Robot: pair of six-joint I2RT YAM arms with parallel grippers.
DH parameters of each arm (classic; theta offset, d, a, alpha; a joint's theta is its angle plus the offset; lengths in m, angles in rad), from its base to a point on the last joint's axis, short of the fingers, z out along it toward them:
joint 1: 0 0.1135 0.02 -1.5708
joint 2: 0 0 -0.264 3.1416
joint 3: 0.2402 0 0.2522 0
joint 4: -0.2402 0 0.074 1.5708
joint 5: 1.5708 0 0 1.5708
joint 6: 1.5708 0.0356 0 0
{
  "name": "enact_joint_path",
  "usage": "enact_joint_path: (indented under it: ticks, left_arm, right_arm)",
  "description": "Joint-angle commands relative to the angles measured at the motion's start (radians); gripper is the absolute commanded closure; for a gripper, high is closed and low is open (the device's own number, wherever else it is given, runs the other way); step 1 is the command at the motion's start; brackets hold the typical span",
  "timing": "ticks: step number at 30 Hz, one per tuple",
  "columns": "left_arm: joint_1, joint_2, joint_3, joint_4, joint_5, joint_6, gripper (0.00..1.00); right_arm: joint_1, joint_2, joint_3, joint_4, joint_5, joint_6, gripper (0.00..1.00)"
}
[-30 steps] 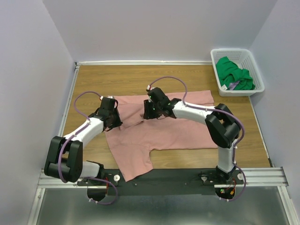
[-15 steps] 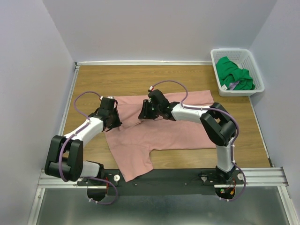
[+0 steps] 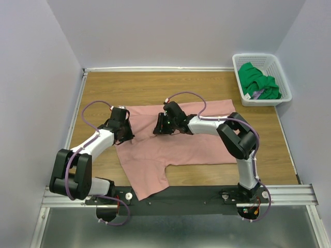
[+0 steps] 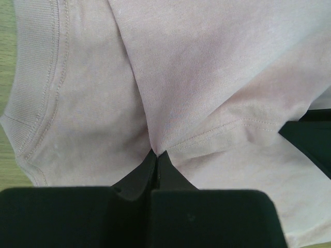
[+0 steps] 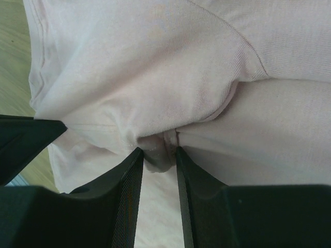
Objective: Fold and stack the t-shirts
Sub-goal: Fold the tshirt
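The dusty-pink t-shirt point(image 3: 191, 147) lies spread on the wooden table, one part hanging toward the near edge. My left gripper point(image 3: 125, 135) is at the shirt's left edge and is shut on a pinch of pink cloth point(image 4: 207, 77); the jaws point(image 4: 156, 153) meet at a hem fold. My right gripper point(image 3: 157, 128) is near the shirt's upper middle. Its fingertips point(image 5: 158, 151) press on both sides of a bunched fold of the pink cloth point(image 5: 155, 67) beside a seam. The bright green t-shirt point(image 3: 258, 80) lies crumpled in the basket.
The white lattice basket point(image 3: 261, 55) stands at the far right corner against the wall. Bare wood point(image 3: 145, 88) runs behind the shirt. A black strip and metal rail point(image 3: 186, 199) border the near edge by the arm bases.
My right gripper has slid a little to the left over the pink shirt, with its jaws drawing slightly closer on the fold. The left arm has not moved.
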Motion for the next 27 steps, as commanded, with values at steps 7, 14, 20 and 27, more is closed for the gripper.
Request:
enact_joint_path:
  ticks: [7,14,20,27]
  left_arm:
    - [0.010,0.014,-0.015,0.009,0.021,0.016,1.00]
    - [0.010,0.002,0.004,-0.008,0.021,0.004,1.00]
    - [0.010,0.002,0.003,-0.011,0.055,0.000,1.00]
    - [0.010,0.018,-0.011,-0.014,0.092,-0.003,1.00]
  right_arm:
    - [0.007,0.051,0.004,0.015,-0.040,-0.018,0.72]
    - [0.007,-0.028,0.013,-0.052,-0.011,-0.043,0.92]
    - [0.007,-0.061,0.067,-0.220,0.070,-0.095,0.93]
    - [0.007,-0.041,0.110,-0.330,0.073,-0.123,0.94]
